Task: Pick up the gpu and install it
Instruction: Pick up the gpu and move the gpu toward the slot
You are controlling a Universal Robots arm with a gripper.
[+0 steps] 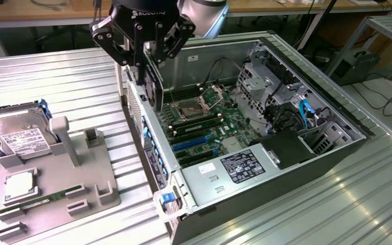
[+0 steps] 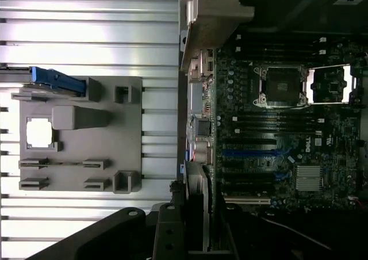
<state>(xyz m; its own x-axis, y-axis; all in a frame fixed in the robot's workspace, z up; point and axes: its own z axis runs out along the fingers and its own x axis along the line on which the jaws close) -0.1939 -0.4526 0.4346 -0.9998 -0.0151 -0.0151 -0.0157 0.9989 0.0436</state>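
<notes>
Remote inspection, working from the exterior view's left to its right.

Grey fixture tray (image 1: 94, 196) on the ribbed table: I see the hard drive (image 1: 16, 139) standing tilted in its far-left holder, a processor chip (image 1: 19, 185) lying flat in the square pocket nearer the camera, and the green memory stick (image 1: 38, 201) lying in its clips along the near edge. The other holders have nothing in them.

Gripper (image 1: 147, 71): it hangs over the left wall of the open computer case (image 1: 285, 189). Its fingers are closed narrowly on the gpu (image 1: 153, 94), which is upright and edge-on. The card's lower end is just inside that wall, above the board, and is not seated in any slot.

Case interior: the motherboard (image 1: 210, 127) lies flat on the floor. The processor socket (image 1: 213, 94) has its frame lifted, and the blue expansion slots (image 1: 192, 143) are unoccupied. The labelled power supply (image 1: 240, 166) sits at the near end, with blue cables (image 1: 305, 109) at the right side
</notes>
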